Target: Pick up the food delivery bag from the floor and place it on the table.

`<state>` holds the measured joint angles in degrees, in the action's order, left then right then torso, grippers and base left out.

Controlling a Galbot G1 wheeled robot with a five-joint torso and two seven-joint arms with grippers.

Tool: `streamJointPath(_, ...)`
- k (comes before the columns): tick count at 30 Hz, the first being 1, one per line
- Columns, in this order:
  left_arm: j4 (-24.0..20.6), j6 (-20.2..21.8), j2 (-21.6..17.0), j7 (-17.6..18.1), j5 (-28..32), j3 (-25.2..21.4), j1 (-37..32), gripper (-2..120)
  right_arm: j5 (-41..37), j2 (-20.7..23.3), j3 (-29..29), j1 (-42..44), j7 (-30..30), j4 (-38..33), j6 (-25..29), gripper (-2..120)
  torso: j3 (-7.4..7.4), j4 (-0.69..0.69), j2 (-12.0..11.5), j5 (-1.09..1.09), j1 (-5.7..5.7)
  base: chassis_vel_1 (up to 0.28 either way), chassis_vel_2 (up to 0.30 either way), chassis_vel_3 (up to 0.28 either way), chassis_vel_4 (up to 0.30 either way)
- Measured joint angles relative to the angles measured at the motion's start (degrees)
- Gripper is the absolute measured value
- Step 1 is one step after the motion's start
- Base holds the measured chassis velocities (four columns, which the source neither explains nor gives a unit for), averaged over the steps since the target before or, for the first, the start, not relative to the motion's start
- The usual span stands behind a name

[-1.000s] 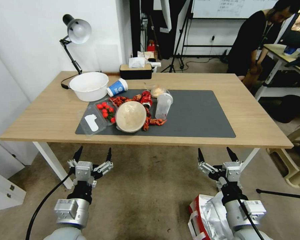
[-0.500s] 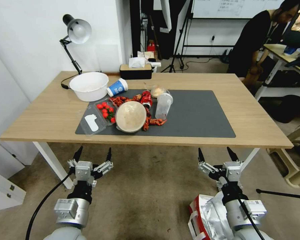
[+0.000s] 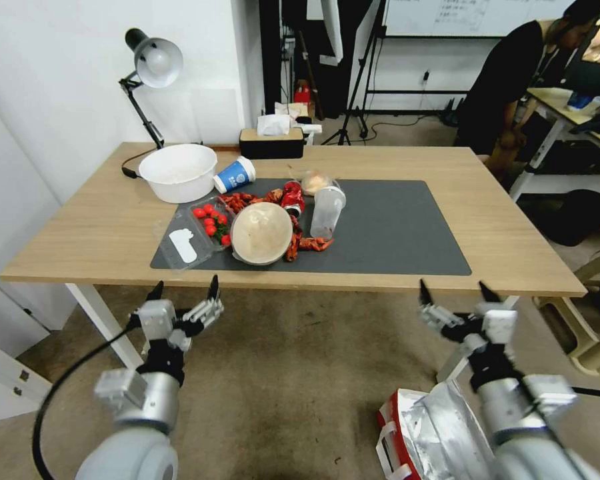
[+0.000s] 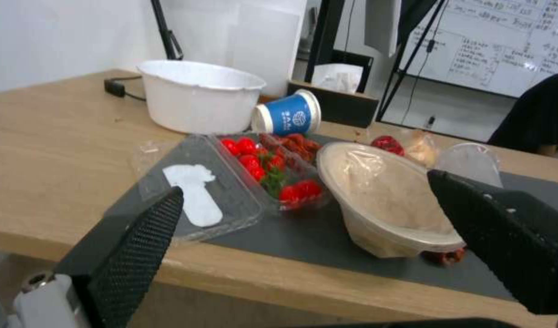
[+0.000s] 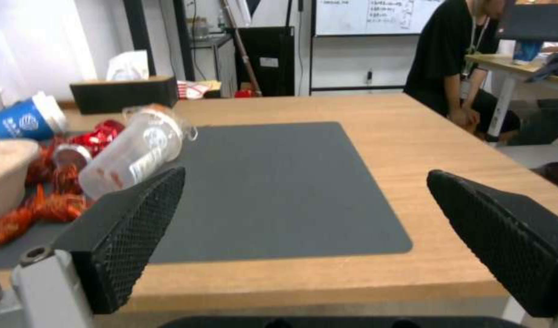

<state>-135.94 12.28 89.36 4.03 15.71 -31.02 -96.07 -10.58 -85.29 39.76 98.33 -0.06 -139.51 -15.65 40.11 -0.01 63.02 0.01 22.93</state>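
Silver foil lining shows in the open mouth of the food delivery bag (image 3: 423, 433), which sits on the floor (image 3: 293, 393) at the near right, partly under the right arm; its red side and a white strap face the robot. Above and just beyond it, the right gripper (image 3: 460, 293) hangs in the air with its two black fingers spread wide and nothing between them, its tips level with the near edge of the table (image 3: 93, 233). Across the beige carpet, the left gripper (image 3: 184, 289) is held at a similar height, fingers likewise parted and empty, also close to the table's front edge.

On the light-wood top lies a dark grey mat (image 3: 393, 233). Its left half carries a clear tray of red fruit (image 3: 210, 223), a tipped paper bowl (image 3: 261, 232) and a clear plastic cup (image 3: 327, 211). Farther back stand a white tub (image 3: 178, 172), a toppled blue cup (image 3: 235, 175), a tissue box (image 3: 272, 141) and a desk lamp (image 3: 150, 67).
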Motion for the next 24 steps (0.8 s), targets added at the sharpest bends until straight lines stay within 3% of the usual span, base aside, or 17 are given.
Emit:
streamJointPath(1, -0.2, 0.6, 0.2, 0.2, 0.9, 0.0, 0.3, 100, -1.7, 0.1, 1.3, -0.7, 0.0, -1.2, -2.4, 100, 0.00, 0.01, 0.0, -0.03, 0.00, 0.000, 0.000, 0.000, 0.000)
streamJointPath(12, 4.2, -5.4, -0.8, -2.9, -1.0, -1.3, -0.1, 100, -2.8, 1.8, 1.3, -0.7, -0.4, 0.3, -0.5, 100, 0.00, 0.01, 0.0, -0.01, 0.00, 0.000, 0.000, 0.000, 0.000)
streamJointPath(24, 5.1, -6.5, -1.4, -3.4, -0.1, -1.9, -0.3, 100, -2.6, 2.1, 1.2, -0.8, -0.6, 0.6, -0.2, 100, -0.01, 0.01, 0.0, -0.01, 0.00, 0.000, 0.000, 0.000, 0.000)
